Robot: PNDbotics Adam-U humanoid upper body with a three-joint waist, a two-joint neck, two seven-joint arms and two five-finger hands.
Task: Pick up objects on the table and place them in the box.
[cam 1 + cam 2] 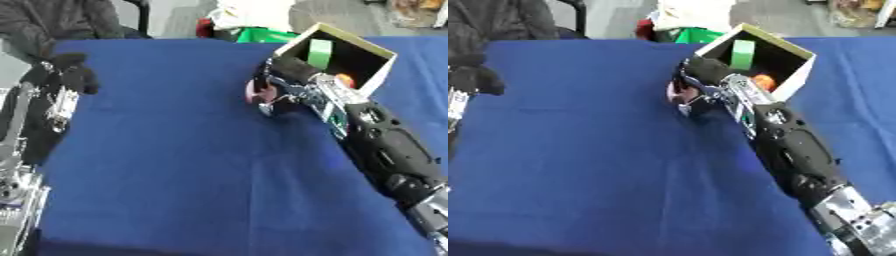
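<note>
An open cardboard box [378,60] stands at the far right of the blue table [192,165]. Inside it I see a green block [319,53] and something orange [345,80]. My right hand [276,82] reaches in from the lower right and hangs just left of the box, its fingers curled round a small pink and dark red object [254,91]. My left hand [72,72] is at the table's far left edge, black fingers curled, holding nothing that I can see.
Beyond the far edge lie a white bag [254,12], a green item [262,35] and a red item [204,27]. A person's dark sleeve [52,17] shows at the upper left. My left arm [35,125] runs down the left side.
</note>
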